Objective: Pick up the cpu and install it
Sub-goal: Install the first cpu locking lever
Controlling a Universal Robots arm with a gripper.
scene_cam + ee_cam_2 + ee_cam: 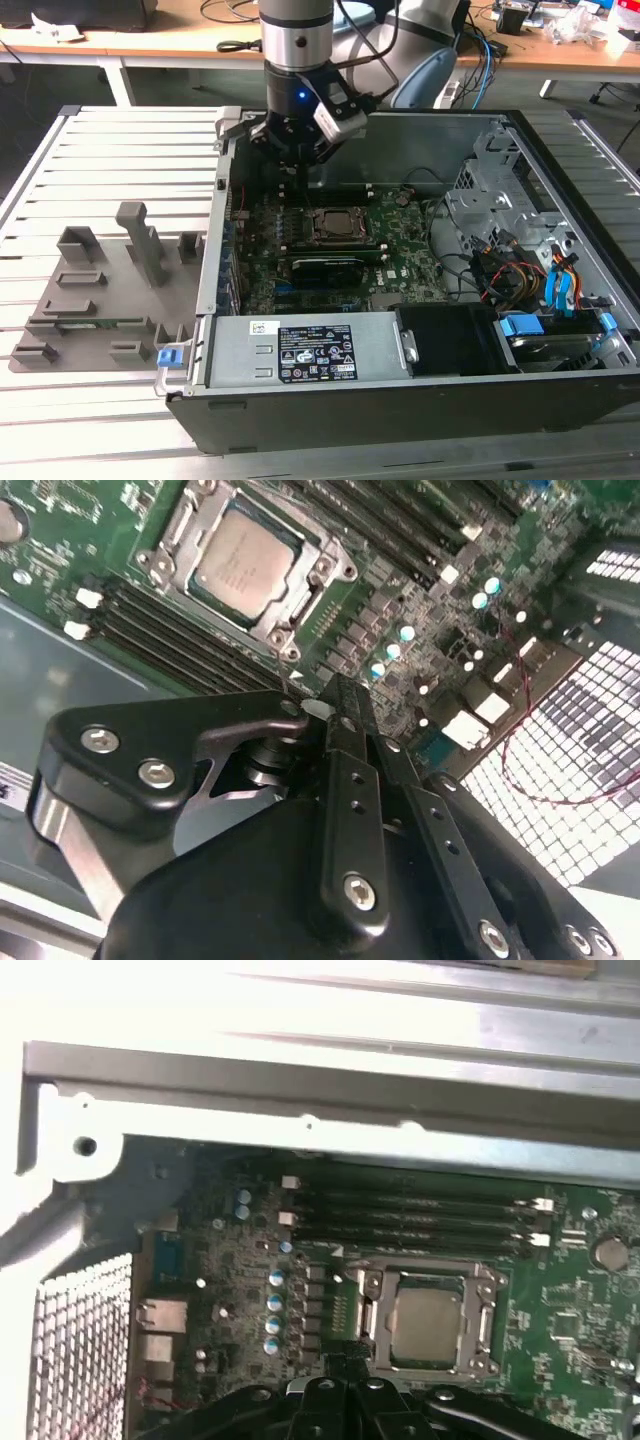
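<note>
The cpu (243,560) lies flat in the motherboard socket, its pale silver top framed by the metal bracket (290,620). It is also in the first wrist view as the cpu (425,1322), and in the exterior view as the cpu (330,224) near the middle of the open computer case. My gripper (290,172) hangs above the board, just beyond the socket's far left corner in the exterior view. In the second wrist view the black fingers (345,720) are pressed together with nothing between them, clear of the chip.
The open computer case (560,190) lies on a slatted metal table. Memory slots (420,1220) run beside the socket, and a black card (335,268) sits in front of it. A grey plastic holder tray (100,290) lies on the exterior view's left. Cables and drive bays (520,270) fill the right.
</note>
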